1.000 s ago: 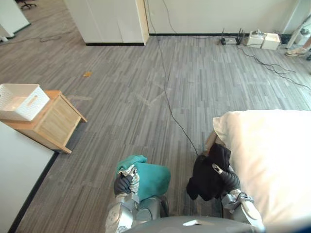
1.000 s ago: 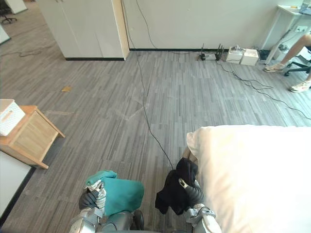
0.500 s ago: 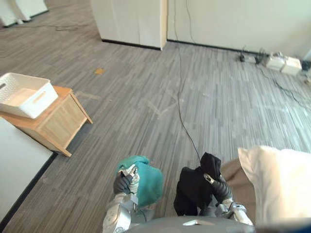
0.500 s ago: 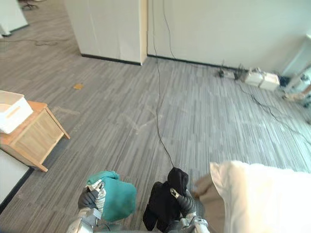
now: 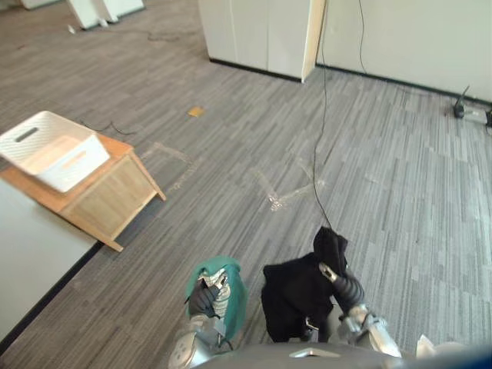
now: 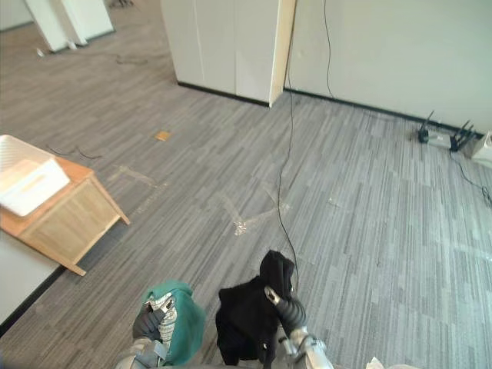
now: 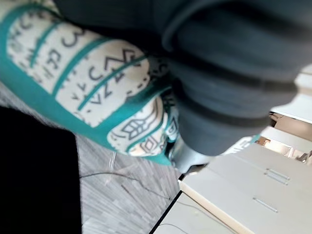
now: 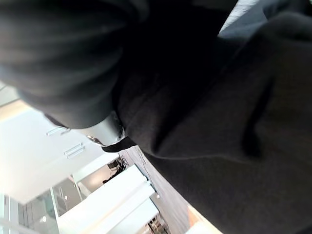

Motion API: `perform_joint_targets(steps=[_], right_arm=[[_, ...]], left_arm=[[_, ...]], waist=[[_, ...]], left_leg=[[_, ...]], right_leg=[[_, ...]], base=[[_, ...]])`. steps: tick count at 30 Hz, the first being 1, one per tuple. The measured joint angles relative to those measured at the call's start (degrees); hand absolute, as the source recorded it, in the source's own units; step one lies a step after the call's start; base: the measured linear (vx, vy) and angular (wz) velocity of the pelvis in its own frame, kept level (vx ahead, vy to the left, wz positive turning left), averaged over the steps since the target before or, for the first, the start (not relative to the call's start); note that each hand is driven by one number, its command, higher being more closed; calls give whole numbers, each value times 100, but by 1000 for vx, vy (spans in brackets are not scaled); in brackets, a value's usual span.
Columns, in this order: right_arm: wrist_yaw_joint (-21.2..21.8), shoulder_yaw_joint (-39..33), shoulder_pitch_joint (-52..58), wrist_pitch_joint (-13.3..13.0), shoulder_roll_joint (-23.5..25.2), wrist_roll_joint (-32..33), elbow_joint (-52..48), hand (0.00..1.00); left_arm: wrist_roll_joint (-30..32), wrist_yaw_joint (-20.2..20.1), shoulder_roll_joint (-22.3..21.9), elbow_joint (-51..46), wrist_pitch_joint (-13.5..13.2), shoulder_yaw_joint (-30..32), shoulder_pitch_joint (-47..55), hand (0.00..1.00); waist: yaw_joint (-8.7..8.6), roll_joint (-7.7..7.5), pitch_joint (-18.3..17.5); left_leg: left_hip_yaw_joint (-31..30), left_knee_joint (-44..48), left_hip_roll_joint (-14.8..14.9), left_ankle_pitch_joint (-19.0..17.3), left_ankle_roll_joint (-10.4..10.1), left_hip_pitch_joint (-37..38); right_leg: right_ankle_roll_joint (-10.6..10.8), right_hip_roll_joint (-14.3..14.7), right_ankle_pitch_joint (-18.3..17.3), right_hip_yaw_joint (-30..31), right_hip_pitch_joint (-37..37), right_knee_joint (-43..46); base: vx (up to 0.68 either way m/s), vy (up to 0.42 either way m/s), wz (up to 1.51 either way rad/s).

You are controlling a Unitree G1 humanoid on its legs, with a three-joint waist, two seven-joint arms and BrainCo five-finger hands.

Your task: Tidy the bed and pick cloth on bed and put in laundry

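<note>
Left hand [image 5: 204, 298], fingers curled round a teal patterned cloth [image 5: 233, 301]; right hand [image 5: 344, 288], fingers clenched on a black cloth [image 5: 292, 296]. Both cloths hang above the floor [image 5: 384, 177], well apart from the wooden cabinet [image 5: 108, 201], which carries a white basket [image 5: 52, 150].

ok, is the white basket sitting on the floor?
No, the white basket sits on top of the wooden cabinet.

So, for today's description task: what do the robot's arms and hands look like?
Both arms are silver-grey metal. On the left hand and the right hand, a dark ribbed cover wraps the wrist and the back of the hand, and the fingers beyond the cover are silver.
</note>
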Motion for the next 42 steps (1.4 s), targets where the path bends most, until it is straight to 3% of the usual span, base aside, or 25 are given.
perform_joint_targets(steps=[1,2,5,8,11,12,13,14,15,16,17,18,20,22,24,28,29,30,31,32,33,35,38,40,42], right_arm=[[55,-98,-72,-2,-101,3,108,100],[83,-171,-80,-2,-160,2,167,100],[343,-306,-130,-30,-303,41,313,100],[604,-310,-108,-31,-371,40,259,100],[677,-306,147,-12,-371,39,130,100],[676,-307,312,-8,-392,38,35,100],[675,-306,355,-8,-397,38,29,100],[631,-302,402,6,-378,36,46,100],[569,-299,409,19,-344,31,51,100],[480,-303,362,34,-352,0,81,100],[439,-283,271,88,-343,-61,186,100],[408,-271,157,136,-286,-127,247,100],[405,-245,79,132,-143,-135,290,100],[393,-160,118,137,-107,-135,307,100],[381,-4,286,139,-98,-132,286,100],[204,230,451,125,-10,-132,297,100],[140,229,525,106,-19,-131,300,100],[106,231,562,93,-1,-126,305,100],[106,246,571,91,1,-126,295,100],[108,276,617,89,-6,-123,249,100],[107,317,718,89,-11,-121,242,100],[85,290,697,90,-119,-118,60,100],[22,390,498,88,-104,-66,-205,100],[8,434,299,95,-107,-62,-117,100],[10,401,188,106,-154,-65,-94,100]], left_arm=[[-2,-126,-122,56,-19,-8,-3,100],[-2,-177,-158,98,-20,-11,6,100],[-10,-324,-160,92,-84,44,86,100],[-9,-306,-162,-90,-160,34,232,100],[-103,-83,-164,-225,-190,-5,245,100],[-114,-35,-163,-276,-190,-27,224,100],[-115,-17,-161,-278,-189,-30,214,100],[-118,68,-143,-263,-167,-31,164,100],[-149,86,-133,-251,-161,-27,110,100],[-235,97,-166,-234,-113,-30,-59,100],[-243,130,-154,-246,-107,-7,-151,100],[-241,197,-68,-252,-106,28,-232,100],[-233,295,65,-269,-104,-10,-282,100],[-223,421,131,-260,-42,-21,-256,100],[-219,615,147,-268,-46,-32,-204,100],[-214,811,277,-131,-59,-33,-424,100],[-210,807,278,-37,-70,-35,-514,100],[-206,799,323,35,-73,-34,-539,100],[-206,799,349,59,-76,-30,-523,100],[-206,800,370,99,-76,-29,-427,100],[-207,800,339,104,-72,-36,-305,100],[-205,760,145,80,-81,-50,-246,100],[-211,656,39,77,-99,-13,-181,100],[-241,561,23,78,-99,12,-76,100],[-277,427,0,71,-98,21,-42,100]], waist=[[92,102,69],[112,129,80],[181,47,191],[354,36,202],[342,24,209],[288,18,213],[246,3,205],[234,-93,140],[230,-207,30],[231,-313,-33],[294,-328,-32],[370,-411,-70],[365,-608,-58],[274,-638,-33],[179,-520,-25],[7,-558,4],[-83,-536,5],[-82,-573,-5],[-29,-615,1],[76,-618,0],[66,-559,-48],[99,-246,-20],[81,-216,-48],[72,-130,-98],[71,-24,-67]], left_leg=[[-76,1052,208,294,-65,-482],[-132,1411,207,217,-66,-743],[-100,1483,-374,-101,-32,-1722],[408,-488,-818,-98,-115,-2310],[1275,-3017,-944,826,-190,-2348],[1741,-3348,-951,1127,-148,-2373],[1974,-3349,-938,1256,-15,-2384],[2286,-3188,-962,1654,553,-2340],[2473,-3036,-1005,1730,921,-2386],[2405,-2760,-1107,1475,1335,-2455],[2391,-2543,-1090,1271,1427,-2467],[2378,-2336,-1115,1049,1452,-2353],[1979,-2541,-1390,688,1267,-1879],[1540,-2752,-1580,545,1224,-1278],[944,-3183,-1628,550,1213,-523],[-160,-3546,-1601,514,1095,204],[-545,-3583,-1481,349,852,352],[-817,-3575,-1388,71,604,418],[-928,-3557,-1379,-52,564,465],[-1128,-3463,-1303,-285,411,558],[-1312,-3402,-1102,-454,240,618],[-1181,-3161,-834,-433,70,578],[-1109,-2748,-622,-357,-65,593],[-1081,-1644,-340,-297,-59,228],[-1033,186,-25,299,-105,-582]], right_leg=[[-1,265,-115,-13,395,-323],[-58,360,-158,-13,644,-519],[-175,514,-202,125,1794,-1518],[-107,533,-208,293,2614,-2320],[289,539,-265,157,3558,-2960],[498,550,-345,2,3941,-3165],[614,535,-412,-82,4109,-3198],[830,415,-536,-232,4334,-3194],[982,279,-588,-293,4391,-3120],[1228,69,-527,-349,4299,-2771],[1484,-53,-357,-328,4152,-2302],[1483,-249,3,-330,3851,-1321],[1301,-747,652,-253,3117,806],[1090,-1035,343,-72,2510,2339],[784,-1041,142,-21,1930,2724],[897,-818,-239,470,923,1221],[1018,-711,-146,612,806,212],[1231,-646,190,827,775,-976],[1283,-655,386,918,749,-1560],[1387,-627,899,1182,758,-2318],[1304,-422,1276,1194,876,-2205],[956,-276,891,1113,812,-1595],[714,-398,-105,807,754,-429],[642,-268,-532,474,1073,-362],[569,-74,-725,165,1550,-568]], base=[[545,-254,-32],[546,-178,-23],[505,-101,-22],[515,-25,-51],[635,54,-4],[644,98,34],[671,131,42],[547,123,44],[843,178,60],[858,206,48],[833,230,39],[785,247,28],[568,150,54],[533,43,98],[652,-35,144],[445,-176,162],[405,-294,184],[401,-322,164],[425,-382,118],[475,-443,96],[482,-449,98],[454,-423,90],[422,-370,68],[452,-344,56],[311,-227,55]])
